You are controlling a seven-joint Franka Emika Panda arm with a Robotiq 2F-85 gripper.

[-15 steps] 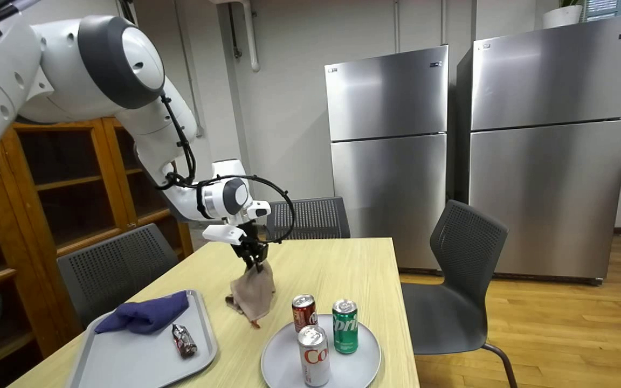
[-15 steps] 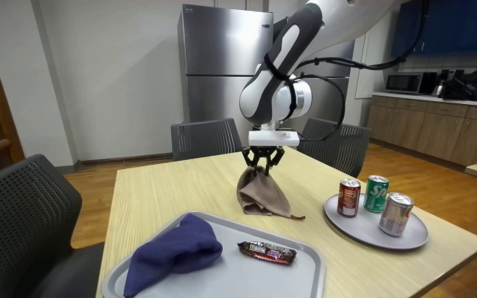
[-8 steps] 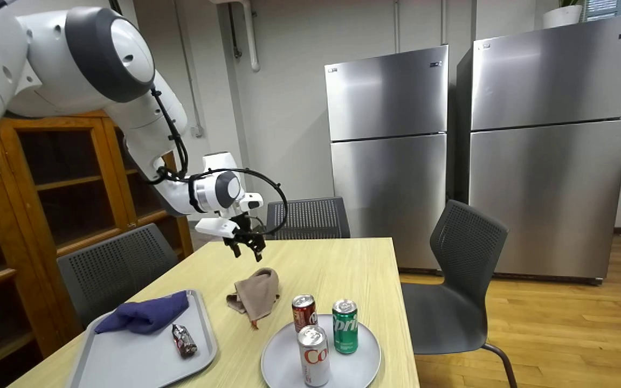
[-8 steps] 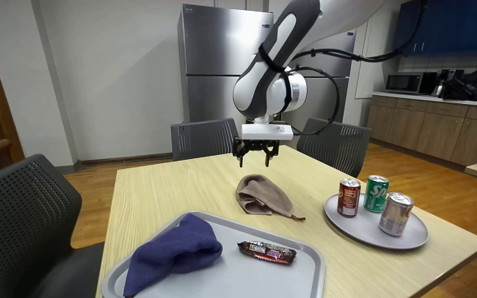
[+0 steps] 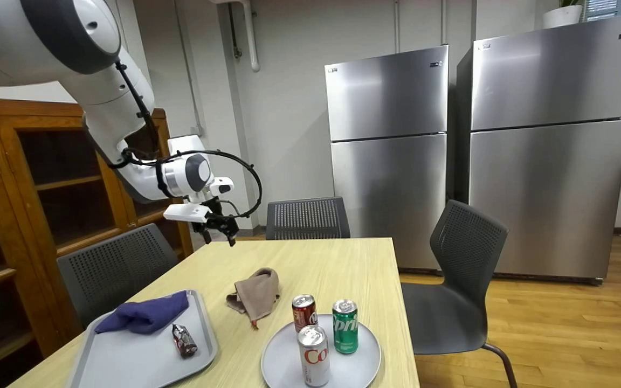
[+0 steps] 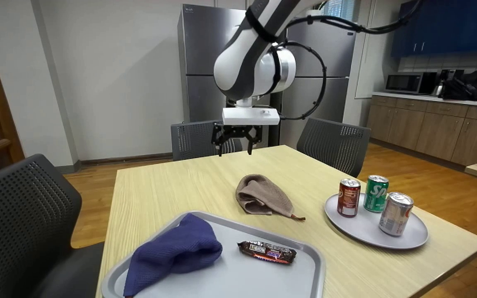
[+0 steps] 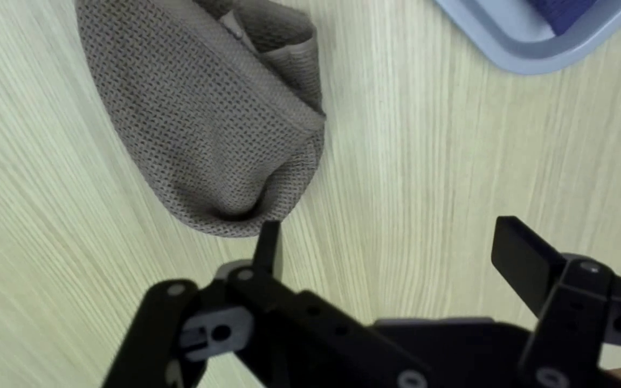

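Observation:
My gripper [image 6: 235, 153] hangs in the air above the far part of the table with its jaws wide apart and nothing between them. A crumpled brown cloth [image 6: 263, 193] lies loose on the tabletop below, nearer the tray. In the wrist view the brown cloth [image 7: 208, 108] is upper left, and one fingertip overlaps its edge in the picture, though the gripper [image 7: 388, 222] is well above it. A grey tray [image 6: 238, 281] holds a folded dark blue cloth [image 6: 176, 252] and a wrapped snack bar [image 6: 266, 252].
A round grey plate [image 6: 362, 227] bears a red can [image 6: 349, 198], a green can [image 6: 376, 194] and a silver can [image 6: 395, 215], all upright. Dark chairs [image 5: 309, 218] stand around the table [image 5: 343, 264]. A wooden glass-door cabinet [image 5: 68, 178] is behind the arm.
A second ago my gripper was pinching the brown cloth's top. It has opened, and the cloth has sunk onto the table. The arm has risen and moved away toward the cabinet side.

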